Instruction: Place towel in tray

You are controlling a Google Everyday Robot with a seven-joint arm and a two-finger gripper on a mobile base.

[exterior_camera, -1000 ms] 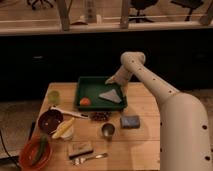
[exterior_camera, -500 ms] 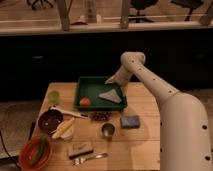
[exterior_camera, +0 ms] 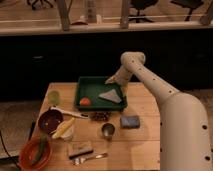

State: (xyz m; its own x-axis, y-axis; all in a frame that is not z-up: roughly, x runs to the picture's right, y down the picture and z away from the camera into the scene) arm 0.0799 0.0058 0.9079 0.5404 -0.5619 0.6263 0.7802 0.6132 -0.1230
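One towel (exterior_camera: 111, 95) in tray (exterior_camera: 86, 80), pincer (exterior_camera: 111, 80) above

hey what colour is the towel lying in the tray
Grey-blue towel, seen in the camera view, inside the dark green tray; the pincer is at the tray's far edge.

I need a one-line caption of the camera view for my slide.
Towel lies in the green tray; the tool hangs above the tray's far edge.

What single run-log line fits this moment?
tool: over tray's back edge | towel: flat inside tray, untouched | placement: looks done
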